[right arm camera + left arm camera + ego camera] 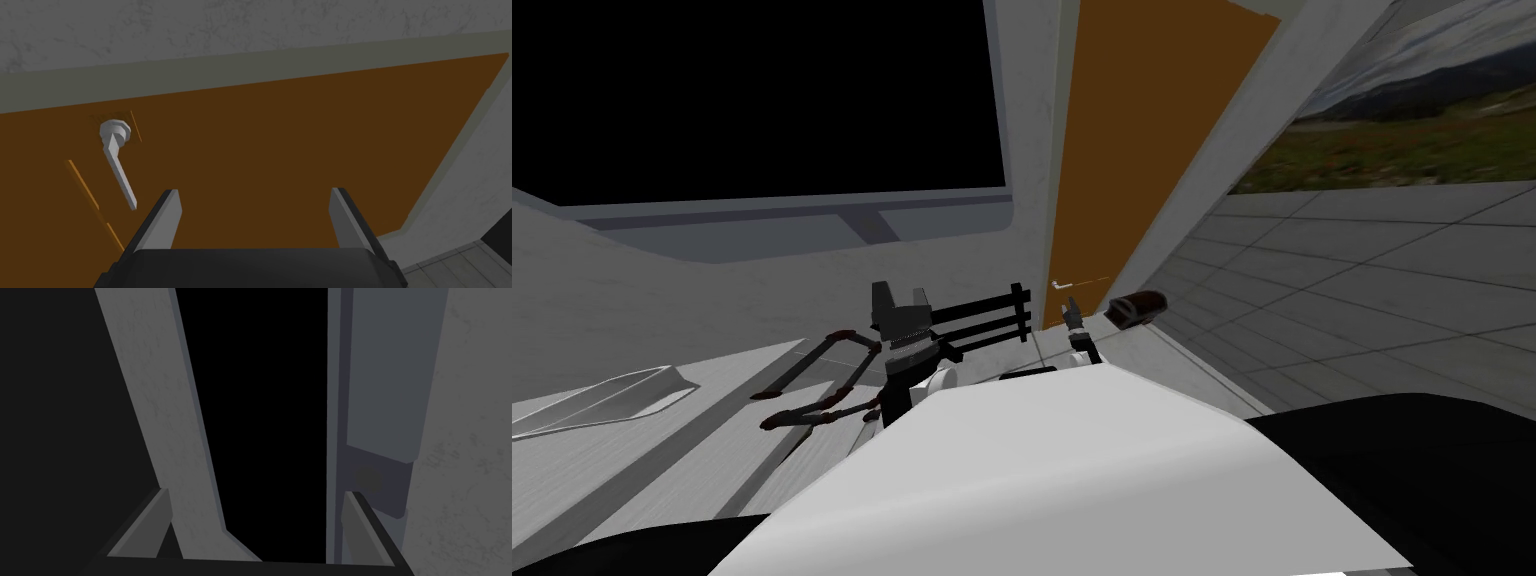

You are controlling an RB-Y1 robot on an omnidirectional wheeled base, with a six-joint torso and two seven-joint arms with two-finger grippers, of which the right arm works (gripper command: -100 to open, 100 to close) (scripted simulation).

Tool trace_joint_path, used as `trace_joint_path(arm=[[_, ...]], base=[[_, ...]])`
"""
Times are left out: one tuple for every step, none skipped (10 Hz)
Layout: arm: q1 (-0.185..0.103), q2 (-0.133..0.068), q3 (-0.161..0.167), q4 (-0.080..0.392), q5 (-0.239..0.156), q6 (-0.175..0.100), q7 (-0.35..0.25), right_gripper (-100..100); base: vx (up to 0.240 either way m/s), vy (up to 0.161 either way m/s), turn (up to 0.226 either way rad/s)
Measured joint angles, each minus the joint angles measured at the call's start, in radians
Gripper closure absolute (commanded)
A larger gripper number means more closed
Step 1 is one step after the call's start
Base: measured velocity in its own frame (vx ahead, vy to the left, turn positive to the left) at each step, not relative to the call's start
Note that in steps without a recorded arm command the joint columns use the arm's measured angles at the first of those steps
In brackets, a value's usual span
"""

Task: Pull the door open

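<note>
Fingers (165, 220) of our right gripper (255, 192) stand spread wide and released, holding nothing; between them we see only the flat brown face of the door (310, 150). The grey lever handle (117, 160) lies outside that gap, off to the outer side of one finger. Its free end comes near that fingertip without touching it. The lever hangs from a round grey rosette (115, 130) set close to the door's edge, where the pale door frame (250, 75) runs along it.

In the head view the gripper sits low in front of the door, with the handle just beyond it and slightly toward our left. The door stands within its frame, and a grey tiled floor (1362, 290) spreads out to our right.

Our left gripper (256, 492) is raised well to the left of the door, beside a dark slatted rack (992, 315) against the grey wall (712, 290). Its fingers are likewise parted and empty.
</note>
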Motion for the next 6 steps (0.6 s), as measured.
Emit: trace_joint_path(arm=[[-0.011, -0.009, 0.003, 0.03, -0.013, -0.005, -0.002, -100], [-0.019, -0.013, 0.005, 0.055, -0.02, -0.011, -0.003, -100], [-0.025, -0.018, 0.008, 0.073, -0.032, -0.009, -0.002, -100], [-0.032, -0.026, 0.01, 0.098, -0.039, -0.016, -0.005, -100], [-0.043, -0.035, 0.013, 0.128, -0.051, -0.026, -0.009, -100], [-0.048, -0.036, 0.015, 0.144, -0.058, -0.029, -0.009, -100]], base=[[0.031, -0.058, 0.063], [0.035, -0.082, 0.101], [0.025, -0.068, 0.09], [0.026, -0.066, 0.136], [0.028, -0.06, 0.081], [0.028, -0.065, 0.117]])
